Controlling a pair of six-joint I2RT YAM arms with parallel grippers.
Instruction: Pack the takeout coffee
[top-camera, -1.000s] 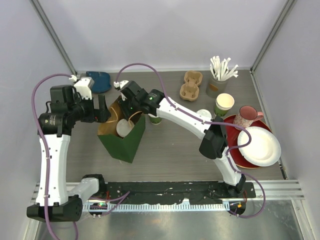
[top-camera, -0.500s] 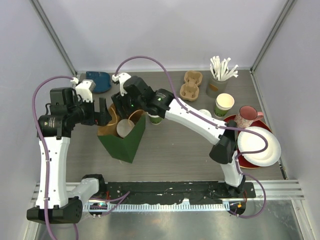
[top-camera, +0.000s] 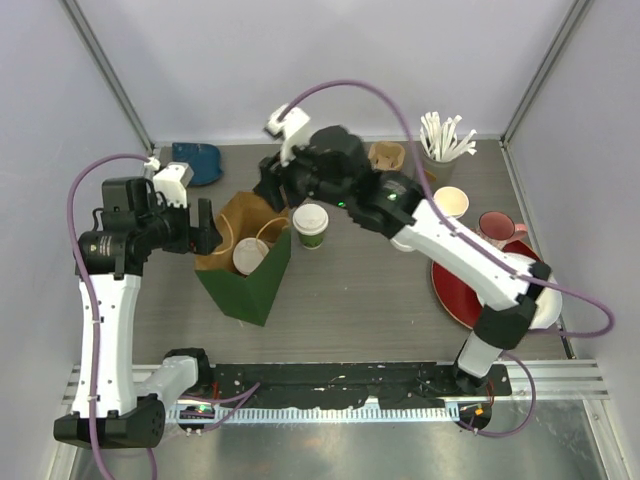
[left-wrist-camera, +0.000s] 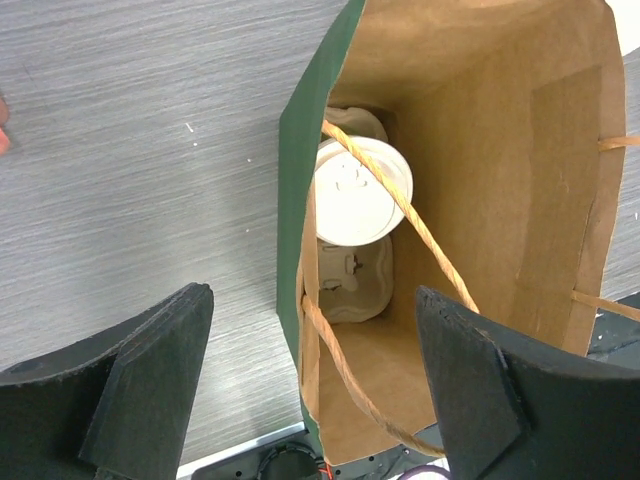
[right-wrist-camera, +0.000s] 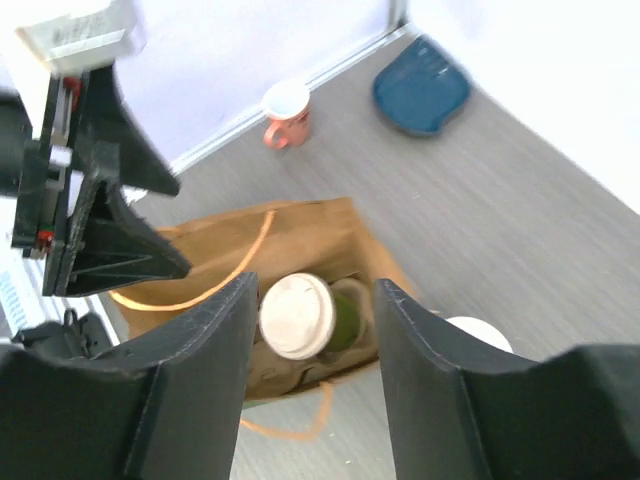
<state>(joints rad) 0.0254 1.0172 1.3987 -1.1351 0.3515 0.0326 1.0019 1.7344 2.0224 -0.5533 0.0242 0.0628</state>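
A dark-green paper bag (top-camera: 240, 295) stands open at left centre. One takeout coffee (top-camera: 250, 256), green with a white lid, sits inside it in a cardboard carrier (left-wrist-camera: 350, 290). In the left wrist view its lid (left-wrist-camera: 360, 190) shows under a rope handle. A second lidded coffee (top-camera: 310, 225) stands on the table right of the bag. My left gripper (top-camera: 206, 228) is open, and its fingers straddle the bag's left rim (left-wrist-camera: 300, 330). My right gripper (right-wrist-camera: 312, 380) hovers open and empty above the bag, with the packed cup (right-wrist-camera: 298, 315) seen between its fingers.
A blue object (top-camera: 195, 162) lies at the back left. At the back right are a cardboard carrier (top-camera: 388, 155), a cup of white sticks (top-camera: 440, 140), a stack of lidless cups (top-camera: 450, 205), a pink mug (top-camera: 497, 228) and a red plate (top-camera: 455, 290).
My right gripper has opened and risen out of the bag toward the back, leaving the lidded cup inside. The second cup on the table now shows. The left arm has stayed put.
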